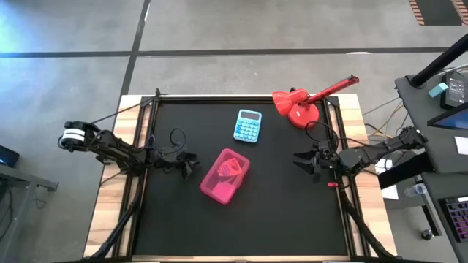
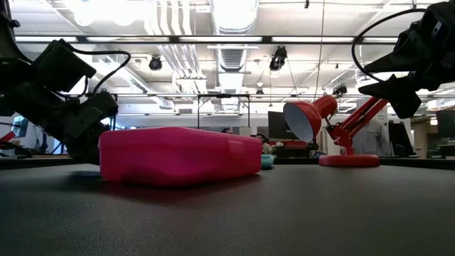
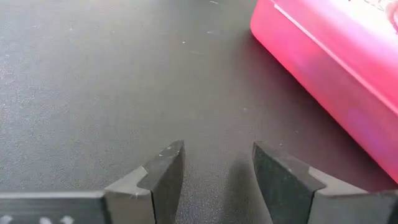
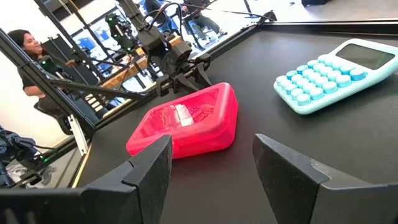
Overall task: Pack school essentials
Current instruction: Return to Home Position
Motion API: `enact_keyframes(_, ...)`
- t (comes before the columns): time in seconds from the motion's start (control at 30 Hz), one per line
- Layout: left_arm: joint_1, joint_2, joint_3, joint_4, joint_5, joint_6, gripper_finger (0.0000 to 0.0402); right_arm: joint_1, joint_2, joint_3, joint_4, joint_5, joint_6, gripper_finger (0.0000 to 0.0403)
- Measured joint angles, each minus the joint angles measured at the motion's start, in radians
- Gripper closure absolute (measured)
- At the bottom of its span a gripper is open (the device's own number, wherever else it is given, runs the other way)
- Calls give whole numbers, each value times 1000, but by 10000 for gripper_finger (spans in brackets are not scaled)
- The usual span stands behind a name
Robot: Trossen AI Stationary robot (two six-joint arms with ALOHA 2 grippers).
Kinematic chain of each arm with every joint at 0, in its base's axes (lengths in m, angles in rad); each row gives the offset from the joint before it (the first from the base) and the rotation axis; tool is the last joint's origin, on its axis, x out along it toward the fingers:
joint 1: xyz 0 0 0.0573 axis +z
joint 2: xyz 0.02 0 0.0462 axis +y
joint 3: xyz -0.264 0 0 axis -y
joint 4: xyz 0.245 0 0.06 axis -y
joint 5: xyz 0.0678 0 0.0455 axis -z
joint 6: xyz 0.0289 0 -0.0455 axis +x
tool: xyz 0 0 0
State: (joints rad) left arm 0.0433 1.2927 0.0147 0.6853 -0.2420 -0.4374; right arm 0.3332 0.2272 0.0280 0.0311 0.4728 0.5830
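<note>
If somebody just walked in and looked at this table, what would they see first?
Probably the bright pink box, shut, lying in the middle of the black table. Next comes the red lamp at the far right corner, and a light-blue calculator just beyond the box. The left tool and right tool sit open on either side of the box, holding nothing.

The left arm [image 1: 117, 150] stretches in from its side, with the left hand [image 1: 190, 165] low over the desk [image 1: 241, 226], its fingers [image 3: 163, 171] parted and empty. The right arm [image 1: 373, 152] reaches in opposite; the right hand [image 1: 301, 162] seems held higher, fingers [image 4: 152, 165] likewise apart.
</note>
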Motion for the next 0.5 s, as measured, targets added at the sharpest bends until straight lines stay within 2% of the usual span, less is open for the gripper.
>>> enact_keyframes(0.5, 0, -16, 0, -11, 1, 0, 226, 0, 0, 0, 0, 0, 0, 188)
